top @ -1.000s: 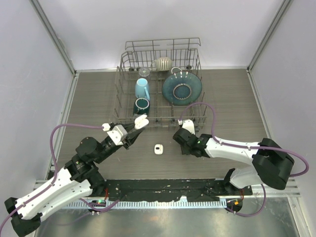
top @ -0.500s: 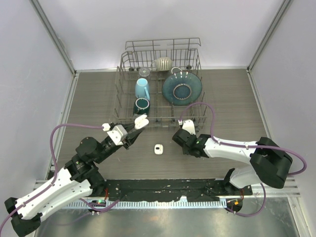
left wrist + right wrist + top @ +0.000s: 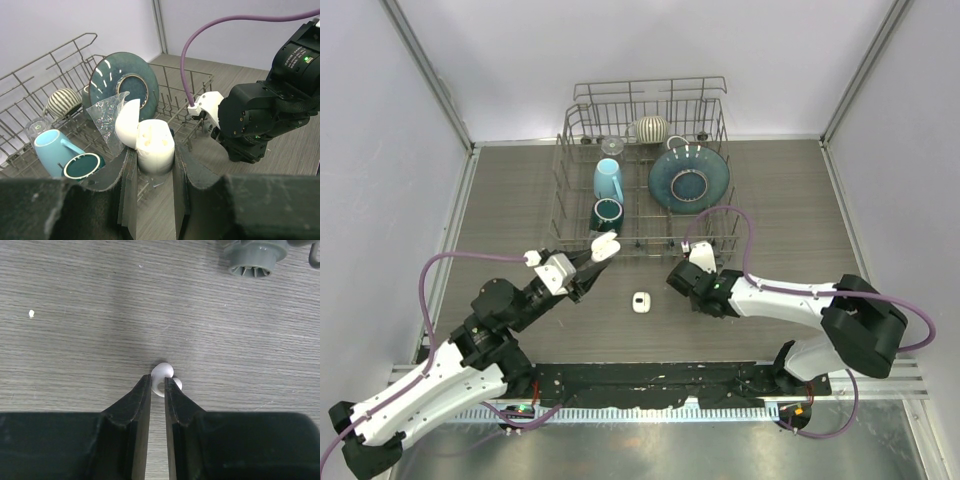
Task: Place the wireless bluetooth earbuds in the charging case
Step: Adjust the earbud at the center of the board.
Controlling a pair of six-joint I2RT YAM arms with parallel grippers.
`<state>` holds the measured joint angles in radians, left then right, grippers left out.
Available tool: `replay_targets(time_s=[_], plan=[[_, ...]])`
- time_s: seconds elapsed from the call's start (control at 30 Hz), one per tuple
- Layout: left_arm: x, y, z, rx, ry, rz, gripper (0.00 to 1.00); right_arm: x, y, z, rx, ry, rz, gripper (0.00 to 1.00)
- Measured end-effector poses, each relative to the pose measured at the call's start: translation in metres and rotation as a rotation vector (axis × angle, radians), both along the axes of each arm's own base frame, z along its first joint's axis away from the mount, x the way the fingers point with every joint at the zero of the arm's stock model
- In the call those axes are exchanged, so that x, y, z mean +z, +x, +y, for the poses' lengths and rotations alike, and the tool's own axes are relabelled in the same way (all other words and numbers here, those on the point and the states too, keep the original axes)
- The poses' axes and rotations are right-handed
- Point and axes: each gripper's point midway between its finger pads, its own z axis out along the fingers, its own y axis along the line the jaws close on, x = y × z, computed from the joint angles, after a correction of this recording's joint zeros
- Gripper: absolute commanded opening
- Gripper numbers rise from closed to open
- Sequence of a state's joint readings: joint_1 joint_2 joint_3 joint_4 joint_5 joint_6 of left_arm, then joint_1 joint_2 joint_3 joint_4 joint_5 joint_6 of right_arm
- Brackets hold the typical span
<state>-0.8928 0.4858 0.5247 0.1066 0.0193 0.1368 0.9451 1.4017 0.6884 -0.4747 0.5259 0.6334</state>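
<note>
Right gripper: jaws pinch earbud on bench near rack; best lifted straight, slowly. Left gripper: jaws clamp open case; hold it level.

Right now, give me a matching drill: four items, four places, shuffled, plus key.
Items:
1. open case
2. other case
3. earbud
4. blue mug

Places:
A. in the rack
B. on the table, between the fingertips of the right end effector
C. clamped in the left end effector
D. loose on the table, between the arms

Pairs: 1-C, 2-D, 3-B, 4-A
</note>
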Motion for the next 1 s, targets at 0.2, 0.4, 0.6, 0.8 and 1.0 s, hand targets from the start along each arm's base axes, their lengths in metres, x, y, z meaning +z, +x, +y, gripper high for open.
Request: replay_targets(time_s=[0.2,0.4,0.6,0.8,1.0], plan=[[0.003,-0.002,0.002,0.0,-0.011,-0.009,0.0,0.0,-0.001,-0.001,-0.006,-0.014,0.011,0.17],[0.002,-0.002,0.003,0.0,-0.012,-0.01,0.0,0.0,0.0,-0.001,-0.017,-0.022,0.012,0.04],[0.002,-0.002,0.003,0.0,-0.012,-0.01,0.0,0.0,0.0,-0.001,-0.018,-0.022,0.013,0.01],[0.001,-0.003,0.003,0.0,-0.012,-0.01,0.0,0.002,-0.004,0.005,-0.008,0.02,0.038,0.01],[0.003,-0.003,0.004,0.001,-0.017,-0.014,0.0,0.016,-0.007,0.026,0.014,0.178,0.069,0.01]])
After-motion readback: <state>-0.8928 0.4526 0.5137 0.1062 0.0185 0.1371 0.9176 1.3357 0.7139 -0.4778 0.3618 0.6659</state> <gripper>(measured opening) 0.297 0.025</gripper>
